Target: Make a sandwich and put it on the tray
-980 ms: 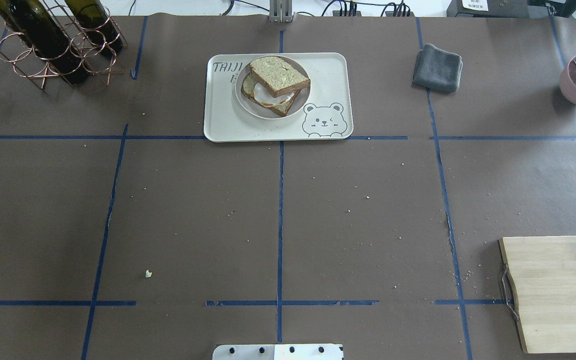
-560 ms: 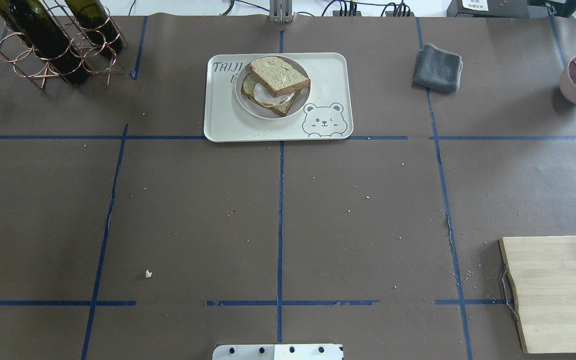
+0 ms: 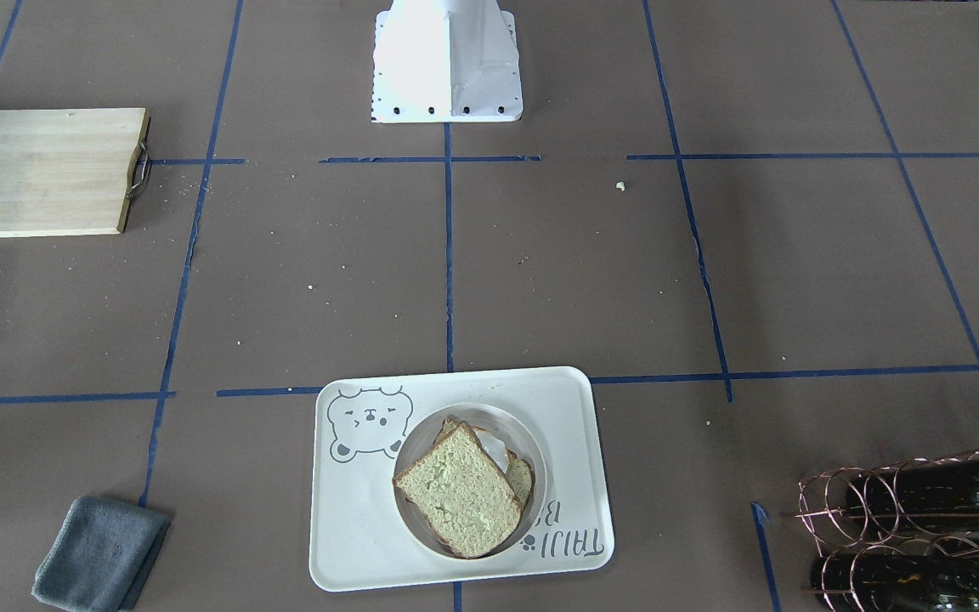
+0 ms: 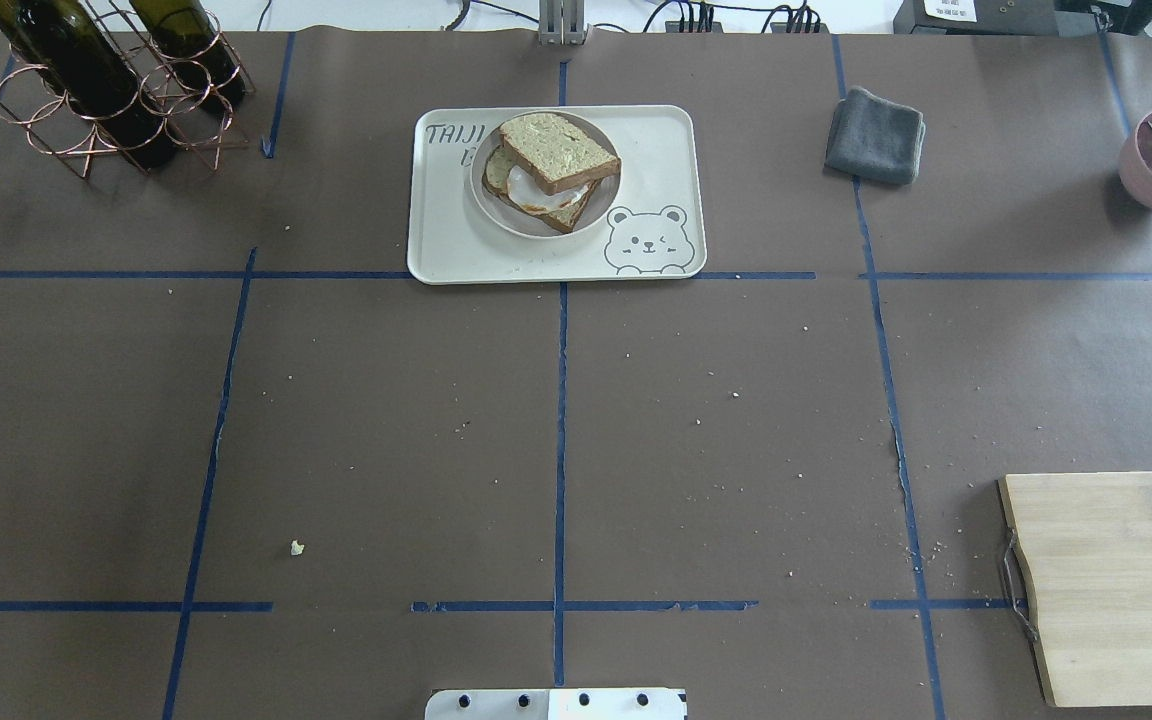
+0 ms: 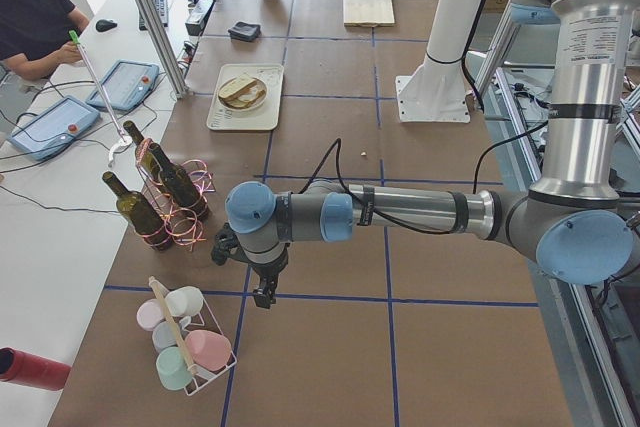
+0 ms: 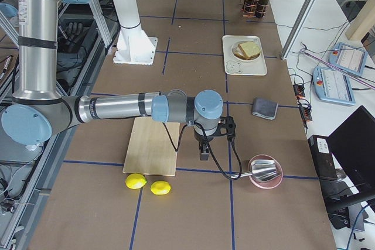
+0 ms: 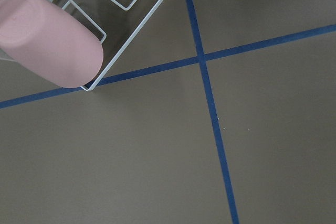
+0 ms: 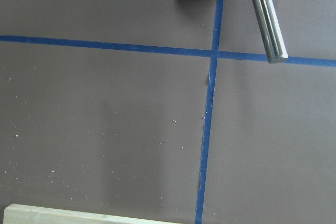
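L pincer [image 5: 262, 293] hangs high over the brown paper-covered table [image 4: 386, 420] by the wire cup rack [image 5: 190, 347], lower left of the left-side view. R pincer [image 6: 204, 153] hangs mid-frame in the right-side view, btwn wooden board [image 6: 153, 144] and pink bowl [image 6: 265, 171]. Can't tell the opening on either, but both are empty. Both are well apart from the food; job looks done, I reckon. The sandwich [image 4: 548, 165], spongy brown-crusted slices with the top one skewed over glossy egg, sits on a round plate [image 4: 483, 200] on the smooth cream tray [image 4: 446, 245], upper centre of the overhead view.
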